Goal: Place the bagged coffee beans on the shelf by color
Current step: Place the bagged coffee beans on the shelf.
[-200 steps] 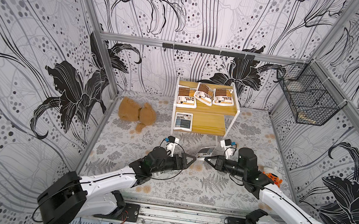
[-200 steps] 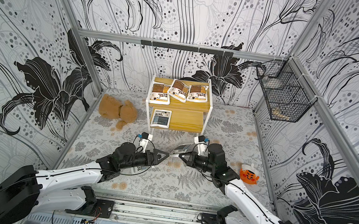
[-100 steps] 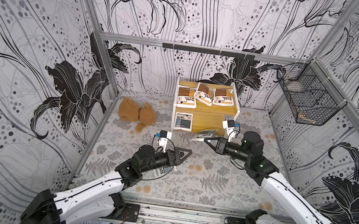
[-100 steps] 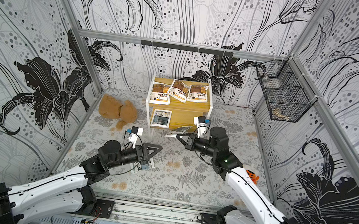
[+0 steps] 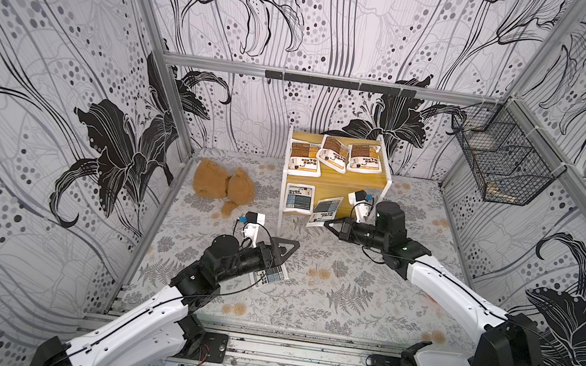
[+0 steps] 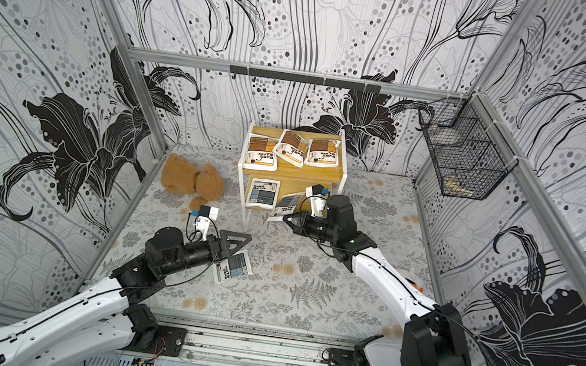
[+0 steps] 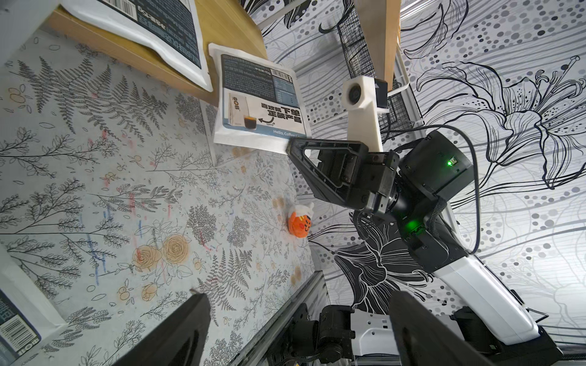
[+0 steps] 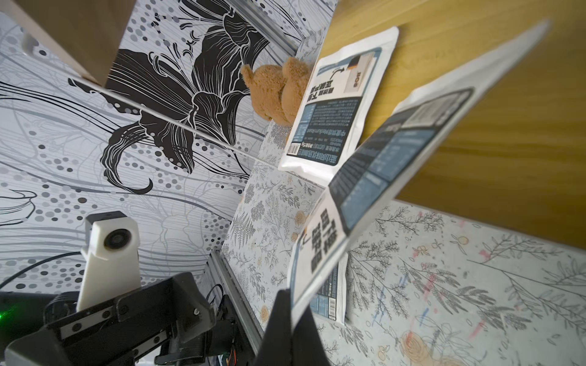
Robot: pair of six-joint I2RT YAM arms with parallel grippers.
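Carefully now: the step in hand, I judge, is laying the tilted white pouch with blue-grey panels (image 5: 325, 212) flat on the lower yellow board of the small white-framed two-tier shelf (image 5: 329, 189). It belongs just beside the matching blue-grey pouch (image 5: 299, 198) lying there. It should go best if the pouch is carried further over the board's front edge, levelled, then lowered without nudging its neighbour. The right gripper (image 5: 328, 226) is clamped tight on the pouch's near edge; how deep the bite is I cannot quite tell. The left gripper (image 5: 283, 256) hangs with jaws wide apart, holding nothing, well above the last blue-grey pouch (image 5: 268, 276) on the floral desk (image 5: 329, 274). Three brown-orange pouches (image 5: 334, 153) lie on the upper board.
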